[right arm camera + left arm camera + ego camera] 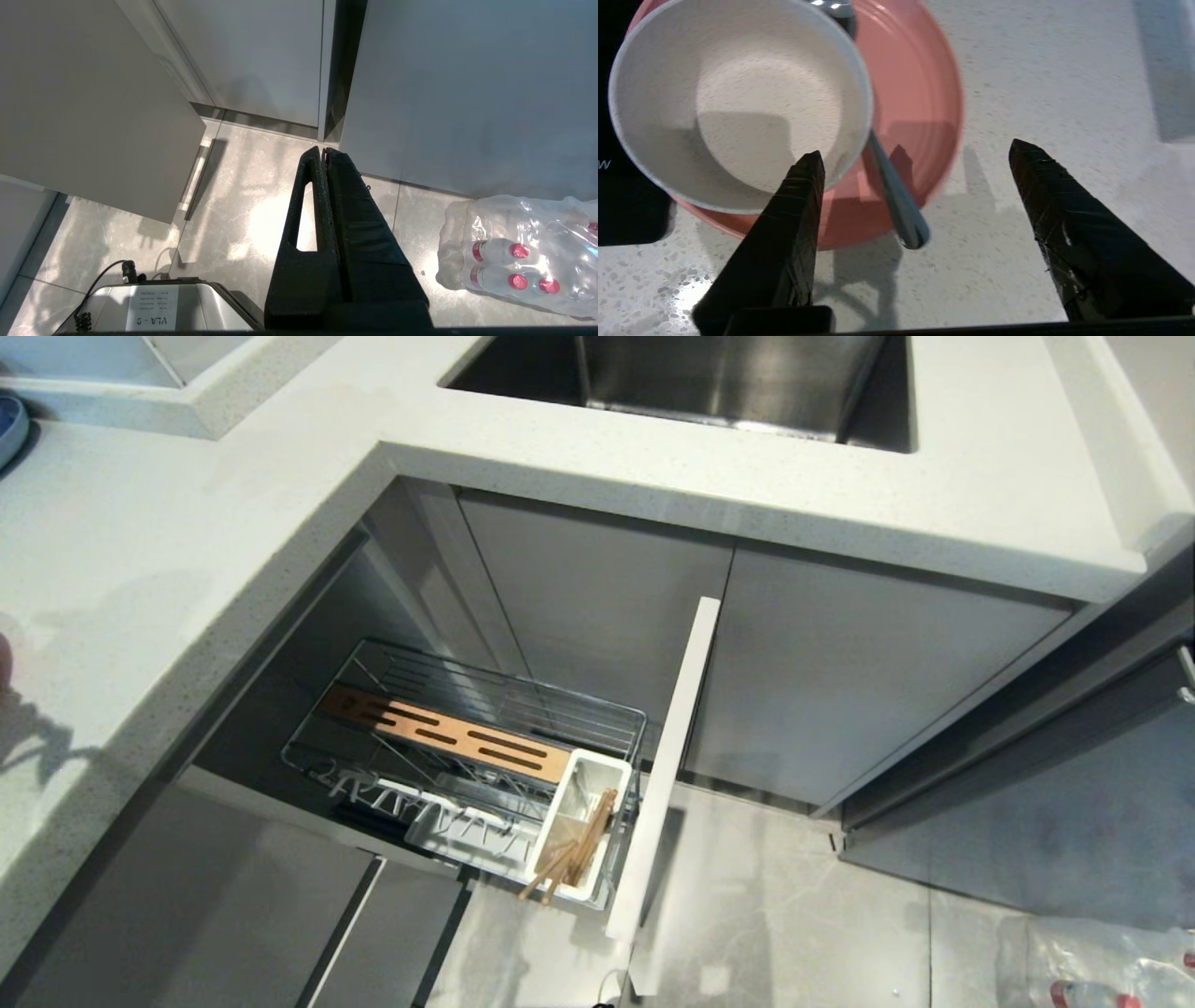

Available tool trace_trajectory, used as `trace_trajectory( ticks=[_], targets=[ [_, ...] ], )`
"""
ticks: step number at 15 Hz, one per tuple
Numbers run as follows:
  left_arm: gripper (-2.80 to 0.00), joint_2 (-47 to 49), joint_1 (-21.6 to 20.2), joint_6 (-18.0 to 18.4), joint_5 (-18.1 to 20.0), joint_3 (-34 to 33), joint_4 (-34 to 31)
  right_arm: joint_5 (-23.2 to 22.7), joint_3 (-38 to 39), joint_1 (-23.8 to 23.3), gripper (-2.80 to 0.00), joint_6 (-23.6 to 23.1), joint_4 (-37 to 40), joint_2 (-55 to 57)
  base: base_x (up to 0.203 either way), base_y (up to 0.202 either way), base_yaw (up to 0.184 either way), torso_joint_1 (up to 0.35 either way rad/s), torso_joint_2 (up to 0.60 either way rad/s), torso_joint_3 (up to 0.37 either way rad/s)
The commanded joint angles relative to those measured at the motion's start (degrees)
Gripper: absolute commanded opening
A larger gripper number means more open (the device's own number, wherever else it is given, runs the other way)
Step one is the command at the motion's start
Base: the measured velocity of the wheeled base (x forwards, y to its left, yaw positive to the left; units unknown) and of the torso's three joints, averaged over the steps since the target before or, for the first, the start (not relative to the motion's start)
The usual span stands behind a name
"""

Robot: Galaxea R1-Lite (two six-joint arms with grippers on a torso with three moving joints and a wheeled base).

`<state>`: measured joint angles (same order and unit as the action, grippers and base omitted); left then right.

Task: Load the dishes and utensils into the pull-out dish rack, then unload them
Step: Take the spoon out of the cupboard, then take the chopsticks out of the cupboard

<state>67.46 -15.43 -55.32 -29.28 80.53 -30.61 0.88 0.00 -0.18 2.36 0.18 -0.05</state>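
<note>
The dish rack (467, 747) stood pulled out from under the desk (140, 597), its tall pale front panel (667, 765) at the right end. Inside the wire basket a brown slotted wooden insert (448, 735) ran along the far side. At the near right corner sat the white utensil caddy (581, 826), and the chopsticks (571, 854) leaned in it, their ends sticking out over its near edge. The rest of the basket's plate prongs held nothing that could be seen.

In the left wrist view the white bowl (738, 102) sat on the pink plate (915, 116), which lay flat on the speckled desk. The spoon (896, 200) rested on the plate just beside the bowl, its handle end reaching out past the plate's rim over the desk. The left end effector (915, 163) hovered above this group with its fingers spread wide and released, gripping nothing; one finger (784, 233) showed in front of the bowl's rim, the other over bare desk.

The right end effector (325, 154) hung low over the floor (243, 219), clenched shut on nothing, near a shrink-wrapped pack of bottles (514, 252).
</note>
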Motion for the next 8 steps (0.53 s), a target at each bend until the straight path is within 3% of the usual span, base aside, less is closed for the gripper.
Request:
trace_trajectory(
  ticks=[1, 3, 4, 7, 8],
  targets=[
    [0.0, -1.7, 1.3, 1.0, 0.0, 1.3, -0.1, 0.0, 0.1, 0.0, -2.8, 0.0, 0.0, 0.0, 0.0, 0.0, 0.0, 0.0, 0.0, 0.0],
    [0.0, -3.9, 4.9, 6.6, 1.1, 2.4, -0.1, 0.0, 0.1, 0.0, -2.8, 0.0, 0.0, 0.0, 0.0, 0.0, 0.0, 0.0, 0.0, 0.0],
    [-2.8, -4.8, 6.2, 9.5, 1.3, 2.6, 0.1, 0.0, 0.1, 0.0, -2.8, 0.0, 0.0, 0.0, 0.0, 0.0, 0.0, 0.0, 0.0, 0.0],
    [-2.8, -7.2, 10.5, 17.2, 2.7, 2.9, 0.6, 0.0, 0.1, 0.0, -2.8, 0.0, 0.0, 0.0, 0.0, 0.0, 0.0, 0.0, 0.0, 0.0],
    [-2.8, -7.6, 12.0, 18.2, 3.2, 3.4, 0.7, 0.0, 0.1, 0.0, -2.8, 0.0, 0.0, 0.0, 0.0, 0.0, 0.0, 0.0, 0.0, 0.0]
  ],
)
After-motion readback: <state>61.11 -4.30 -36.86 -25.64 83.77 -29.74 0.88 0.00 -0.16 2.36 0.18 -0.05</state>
